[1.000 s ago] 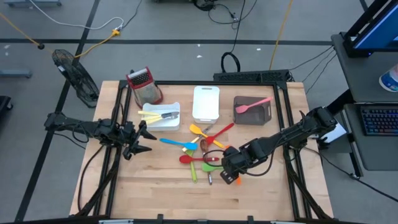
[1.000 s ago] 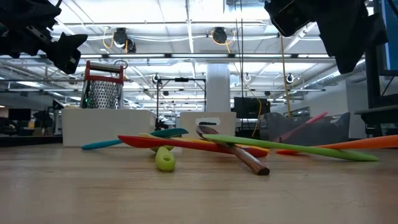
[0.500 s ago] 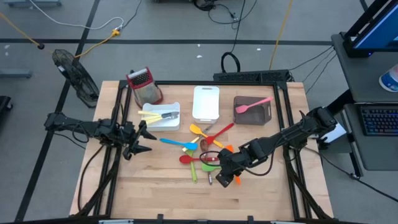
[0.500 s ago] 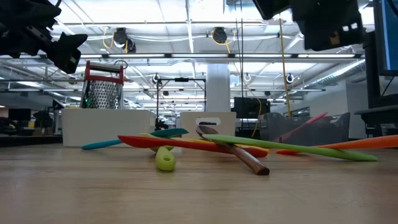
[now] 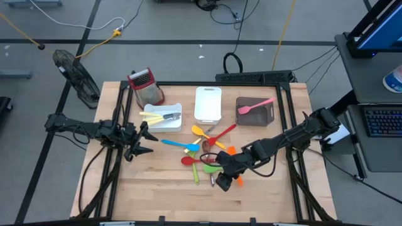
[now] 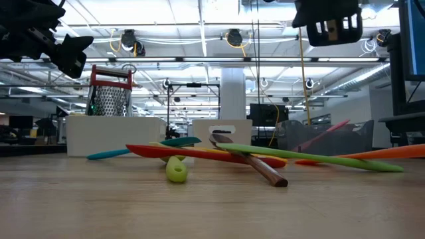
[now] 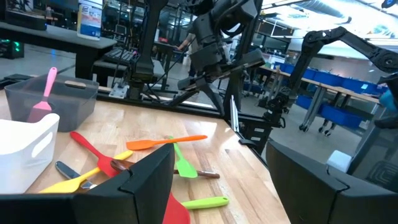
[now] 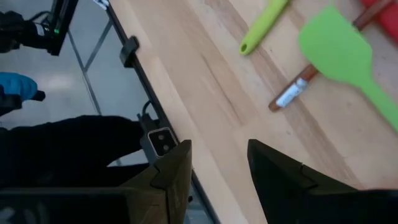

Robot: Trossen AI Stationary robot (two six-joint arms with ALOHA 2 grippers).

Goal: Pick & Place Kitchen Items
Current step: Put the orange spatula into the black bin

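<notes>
The kitchen items (image 5: 204, 150) lie tangled at the table's middle, a green spatula (image 8: 339, 53) and brown-handled tool (image 8: 297, 88) nearest my right gripper (image 5: 221, 180); bare wood runs from there to the front edge (image 5: 201, 216); the right gripper hangs above that wood, fingers partly apart, holding nothing; my left gripper (image 5: 143, 143) waits left of the pile, spread wide and empty, arm stretched level.

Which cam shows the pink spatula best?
High view: the pink spatula lies whole across the brown tray. Left wrist shows it small at the edge, low view only a faint pink streak, right wrist nothing.
</notes>
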